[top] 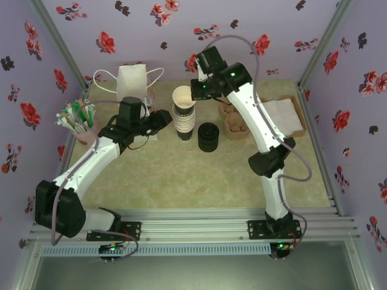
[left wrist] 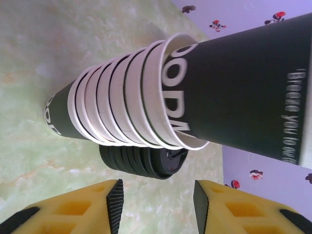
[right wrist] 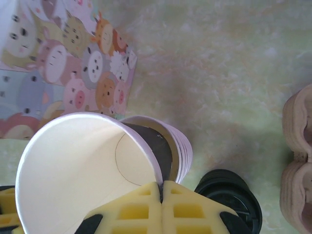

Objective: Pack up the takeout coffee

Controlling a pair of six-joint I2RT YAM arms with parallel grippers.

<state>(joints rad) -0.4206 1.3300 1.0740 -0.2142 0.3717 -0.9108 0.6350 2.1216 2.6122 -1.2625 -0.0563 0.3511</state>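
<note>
Presently listing, left to right.

- Straws (top: pixel 75 115): standing well out to the left of my left gripper (left wrist: pixel 157 195).
- Paper bag (top: pixel 133 81): sitting behind that gripper, by the back wall.
- My left gripper: fingers standing spread and pinching nothing, hovering just beside the cup stack (left wrist: pixel 112 107) without touching it.
- Cup stack: rising straight ahead of those fingers. Its long axis is running the same way as the gap between them, so I am judging them badly turned for clasping it.
- Top cup (right wrist: pixel 83 161): I am taking this lidless cup for the takeout coffee in the making. It is sitting tipped, its foot in the mouth of the stack and its long axis leaning off the stack's.
- My right gripper (right wrist: pixel 161 187): pads pressing together on the top cup's rim wall. This arm is the nearer one, being already in contact. The coming lift is, I am judging, turning on pulling along the stack's axis.
- Lid stack (right wrist: pixel 229 192): sitting just right of my right jaws, lower down.
- Cup carriers (top: pixel 233 124): lying farther right.
- Table (top: pixel 181 175): pale green and marbled, spreading beneath both jaws.
- Flowered walls (top: pixel 91 24): closing in on three sides.
</note>
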